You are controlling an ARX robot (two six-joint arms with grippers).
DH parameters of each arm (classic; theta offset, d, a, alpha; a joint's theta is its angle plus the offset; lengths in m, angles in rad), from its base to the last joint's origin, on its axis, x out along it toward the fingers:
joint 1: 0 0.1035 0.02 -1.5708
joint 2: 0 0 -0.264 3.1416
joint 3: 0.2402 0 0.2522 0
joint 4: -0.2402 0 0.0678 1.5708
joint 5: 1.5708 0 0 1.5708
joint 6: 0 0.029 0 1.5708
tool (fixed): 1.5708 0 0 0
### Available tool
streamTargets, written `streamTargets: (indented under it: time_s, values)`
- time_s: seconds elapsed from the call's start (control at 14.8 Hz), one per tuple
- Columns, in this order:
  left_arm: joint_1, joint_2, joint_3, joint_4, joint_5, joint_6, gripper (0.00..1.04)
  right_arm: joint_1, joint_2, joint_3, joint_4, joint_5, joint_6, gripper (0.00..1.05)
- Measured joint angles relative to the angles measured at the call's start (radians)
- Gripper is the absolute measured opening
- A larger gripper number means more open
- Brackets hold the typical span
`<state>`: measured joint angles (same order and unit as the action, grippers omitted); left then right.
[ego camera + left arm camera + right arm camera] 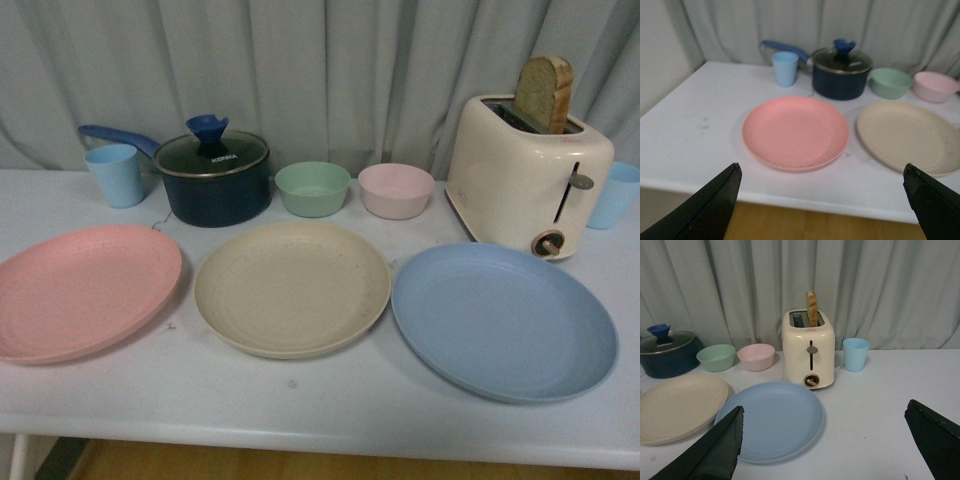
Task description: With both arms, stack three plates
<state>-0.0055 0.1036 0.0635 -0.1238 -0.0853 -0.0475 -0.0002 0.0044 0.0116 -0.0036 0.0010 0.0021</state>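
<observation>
Three plates lie side by side on the white table [300,405]: the pink plate [82,290] on the left, the beige plate [292,287] in the middle, the blue plate [503,320] on the right. None overlap. No arm shows in the front view. My left gripper [822,172] is open and empty, held back off the table's front edge, facing the pink plate [795,132] with the beige plate [907,135] beside it. My right gripper [825,415] is open and empty above the table, with the blue plate [771,420] by one finger and the beige plate [680,406] further off.
Behind the plates stand a blue cup [116,175], a dark lidded pot [214,177], a green bowl [313,188], a pink bowl [396,190], a cream toaster [524,175] with a bread slice, and another blue cup [612,195]. A curtain hangs behind.
</observation>
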Motion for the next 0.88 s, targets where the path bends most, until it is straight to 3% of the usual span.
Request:
streamTargets:
  time_s: [0.2, 0.34, 0.41, 0.74, 0.88]
  values:
    - [0.291, 0.467, 0.107, 0.422, 0.214, 0.000, 0.98, 0.000, 0.000, 0.000, 0.000, 0.000, 0.000, 0.98]
    - [0.302, 0.900, 0.277, 0.713, 0.267, 0.026, 0.98, 0.000, 0.000, 0.000, 0.000, 0.000, 0.000, 0.98]
    - [0.286, 1.105, 0.393, 0.766, 0.283, 0.035, 0.98, 0.000, 0.000, 0.000, 0.000, 0.000, 0.000, 0.98]
    - [0.283, 1.942, 1.018, 0.581, 0.187, 0.089, 0.98, 0.000, 0.000, 0.000, 0.000, 0.000, 0.000, 0.98]
    - [0.299, 2.076, 1.117, 0.554, 0.150, 0.081, 0.98, 0.000, 0.000, 0.000, 0.000, 0.000, 0.000, 0.98]
